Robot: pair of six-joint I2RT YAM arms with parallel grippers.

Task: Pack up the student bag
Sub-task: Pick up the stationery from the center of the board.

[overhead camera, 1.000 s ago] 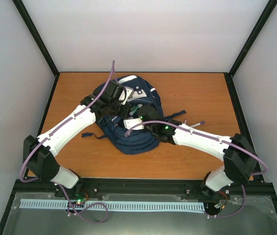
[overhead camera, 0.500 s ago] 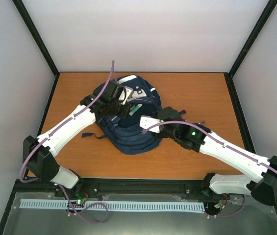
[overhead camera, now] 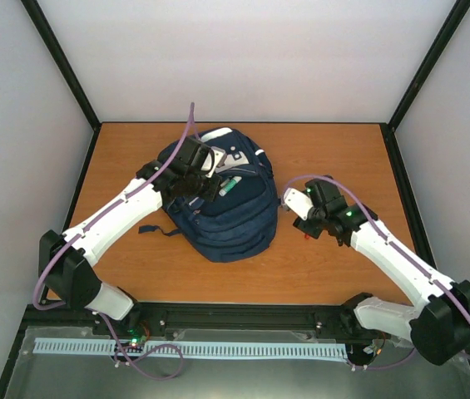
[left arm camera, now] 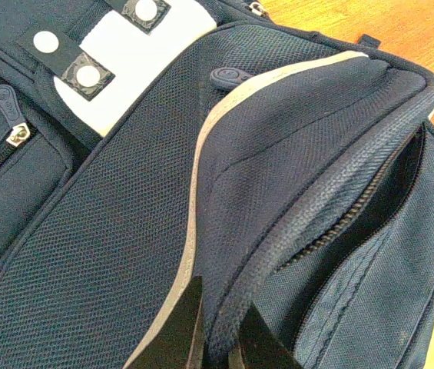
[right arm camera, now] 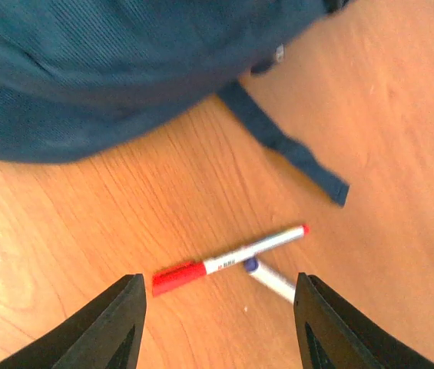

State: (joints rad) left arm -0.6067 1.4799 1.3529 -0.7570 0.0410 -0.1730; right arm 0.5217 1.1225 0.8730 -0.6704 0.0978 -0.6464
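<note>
Packing unfinished; pens lie outside.
The left gripper pinches the student bag; the right gripper gapes above a red-capped marker and second pen, lower centre.

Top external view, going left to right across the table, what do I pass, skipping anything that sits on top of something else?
left arm → student bag → right gripper → right arm

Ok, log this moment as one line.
left end effector: shut on bag pocket edge | right end effector: open above red pen, blue pen
</note>
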